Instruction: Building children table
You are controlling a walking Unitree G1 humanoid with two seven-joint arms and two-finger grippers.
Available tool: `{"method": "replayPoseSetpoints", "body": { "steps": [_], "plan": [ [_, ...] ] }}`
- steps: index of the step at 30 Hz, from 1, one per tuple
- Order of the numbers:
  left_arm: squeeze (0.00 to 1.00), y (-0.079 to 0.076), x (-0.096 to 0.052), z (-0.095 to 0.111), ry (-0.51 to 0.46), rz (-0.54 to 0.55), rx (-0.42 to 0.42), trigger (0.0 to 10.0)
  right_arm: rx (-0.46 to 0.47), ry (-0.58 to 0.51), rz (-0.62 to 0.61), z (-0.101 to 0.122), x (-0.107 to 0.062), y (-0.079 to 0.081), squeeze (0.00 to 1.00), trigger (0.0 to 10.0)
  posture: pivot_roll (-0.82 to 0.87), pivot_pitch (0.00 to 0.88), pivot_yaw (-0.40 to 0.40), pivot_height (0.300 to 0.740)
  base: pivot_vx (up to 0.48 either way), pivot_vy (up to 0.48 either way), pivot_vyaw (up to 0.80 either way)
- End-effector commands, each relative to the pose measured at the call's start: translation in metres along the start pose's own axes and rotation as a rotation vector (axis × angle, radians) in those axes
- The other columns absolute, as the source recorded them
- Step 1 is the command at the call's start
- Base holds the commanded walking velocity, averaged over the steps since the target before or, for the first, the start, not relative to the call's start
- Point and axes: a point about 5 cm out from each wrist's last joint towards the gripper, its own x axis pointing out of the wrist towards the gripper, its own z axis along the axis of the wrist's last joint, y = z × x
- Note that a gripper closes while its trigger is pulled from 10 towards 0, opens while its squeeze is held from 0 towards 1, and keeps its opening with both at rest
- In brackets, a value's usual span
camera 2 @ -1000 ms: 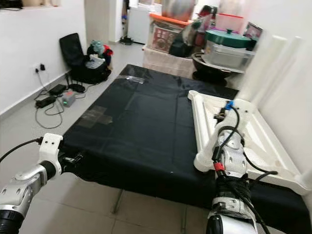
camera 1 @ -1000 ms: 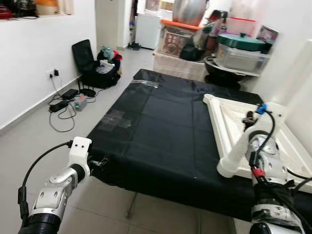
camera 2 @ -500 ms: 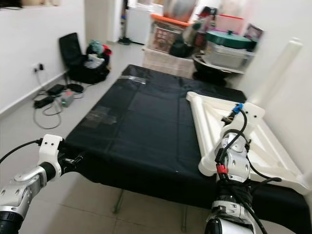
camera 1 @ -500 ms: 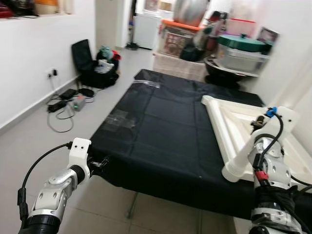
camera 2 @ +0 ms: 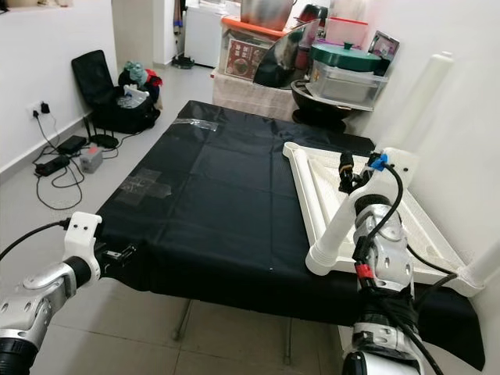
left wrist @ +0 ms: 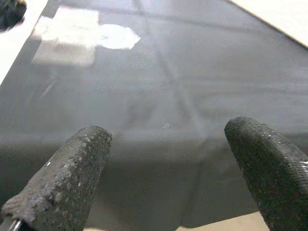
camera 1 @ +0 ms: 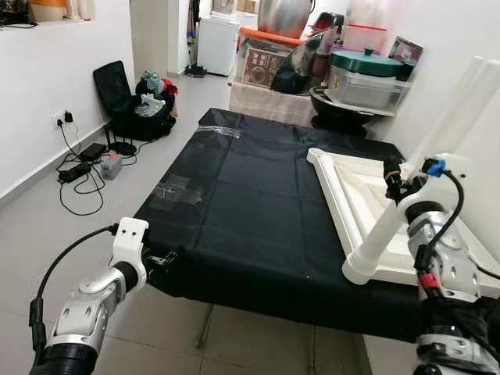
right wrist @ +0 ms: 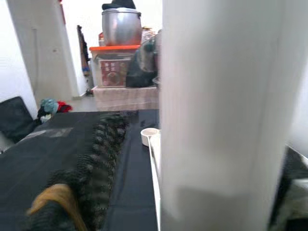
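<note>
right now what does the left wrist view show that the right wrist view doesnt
Left wrist view: the left gripper with its two black fingers spread apart over the near edge of the black cloth, plus a pale tape patch stuck on it.

Right wrist view: a white table leg close up against the right gripper's finger, and beyond it a metal pot on an orange-lidded box.

Both share the black cloth covering the work surface.
</note>
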Motion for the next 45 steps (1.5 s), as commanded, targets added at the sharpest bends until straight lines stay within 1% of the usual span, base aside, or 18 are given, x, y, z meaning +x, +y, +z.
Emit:
{"method": "replayPoseSetpoints", "body": {
  "steps": [1,7,9,11,13,14,15,18,24,26,27,28,30,31,33,36,40,45],
  "plan": [
    [0.00,-0.010,0.000,0.004,-0.025,-0.055,0.031,10.0,-0.019,0.022,0.006,-0.003,-0.003,-0.002,0.00,10.0,0.08,0.000,-0.137,0.740,0.000,0.000,0.00],
    [0.00,-0.017,0.000,0.010,-0.054,-0.098,0.068,10.0,0.000,0.095,0.023,-0.014,-0.006,-0.003,0.00,10.0,0.08,0.000,-0.133,0.740,0.000,0.000,0.00],
    [0.00,-0.020,0.001,0.015,-0.067,-0.111,0.089,10.0,0.022,0.287,-0.017,-0.038,-0.012,-0.013,0.00,10.0,0.07,0.000,-0.128,0.740,0.000,0.000,0.00],
    [0.00,-0.020,0.001,0.015,-0.067,-0.111,0.089,10.0,0.022,0.287,-0.017,-0.038,-0.012,-0.013,0.00,10.0,0.07,0.000,-0.128,0.740,0.000,0.000,0.00],
    [0.00,-0.022,0.002,0.023,-0.089,-0.125,0.074,10.0,0.137,0.503,-0.188,-0.064,-0.019,-0.036,0.00,10.0,0.07,0.000,-0.125,0.740,0.000,0.000,0.00],
    [0.00,-0.024,0.002,0.028,-0.114,-0.141,0.078,10.0,0.225,0.504,-0.175,-0.066,-0.020,-0.043,0.00,10.0,0.07,0.000,-0.121,0.740,0.000,0.000,0.00],
    [0.00,-0.024,0.002,0.028,-0.114,-0.141,0.078,10.0,0.225,0.504,-0.175,-0.066,-0.020,-0.043,0.00,10.0,0.07,0.000,-0.121,0.740,0.000,0.000,0.00],
    [0.00,-0.032,0.000,0.037,-0.160,-0.190,0.098,10.0,0.250,0.401,-0.162,-0.059,-0.020,-0.050,0.00,10.0,0.06,0.000,-0.114,0.740,0.000,0.000,0.00],
    [0.00,-0.043,-0.002,0.046,-0.214,-0.254,0.120,10.0,0.174,0.295,-0.004,-0.046,-0.020,-0.029,0.00,10.0,0.06,0.000,-0.102,0.740,0.000,0.000,0.00],
    [0.00,-0.045,-0.001,0.055,-0.264,-0.247,0.137,10.0,0.081,0.160,0.199,-0.035,-0.028,0.005,0.00,10.0,0.05,0.000,-0.097,0.740,0.000,0.000,0.00],
    [0.00,-0.045,-0.001,0.055,-0.264,-0.247,0.137,10.0,0.081,0.160,0.199,-0.035,-0.028,0.005,0.00,10.0,0.05,0.000,-0.097,0.740,0.000,0.000,0.00],
    [0.00,-0.046,0.000,0.057,-0.278,-0.236,0.142,10.0,0.053,0.106,0.311,-0.030,-0.036,0.023,0.00,10.0,0.05,0.000,-0.094,0.740,0.000,0.000,0.00],
    [0.00,-0.046,0.000,0.057,-0.278,-0.236,0.142,10.0,0.053,0.106,0.311,-0.030,-0.036,0.023,0.00,10.0,0.05,0.000,-0.094,0.740,0.000,0.000,0.00],
    [0.00,-0.046,0.001,0.058,-0.281,-0.218,0.149,10.0,0.031,0.052,0.418,-0.025,-0.044,0.039,0.00,10.0,0.05,0.000,-0.090,0.740,0.000,0.000,0.00],
    [0.00,-0.048,0.002,0.058,-0.283,-0.215,0.153,10.0,0.019,0.029,0.508,-0.022,-0.049,0.049,0.00,10.0,0.05,0.000,-0.091,0.740,0.000,0.000,0.00],
    [0.00,-0.049,0.002,0.057,-0.284,-0.215,0.155,10.0,-0.005,0.017,0.558,-0.021,-0.052,0.053,0.00,10.0,0.05,0.000,-0.091,0.740,0.000,0.000,0.00],
    [0.00,-0.051,0.001,0.055,-0.275,-0.218,0.165,10.0,-0.150,0.028,0.566,-0.018,-0.041,0.042,0.00,10.0,0.06,0.000,-0.101,0.740,0.000,0.000,0.00],
    [0.00,-0.051,-0.001,0.055,-0.279,-0.215,0.163,10.0,-0.150,-0.012,0.581,-0.006,-0.037,0.041,0.00,10.0,0.06,0.000,-0.105,0.740,0.000,0.000,0.00]
  ]
}}
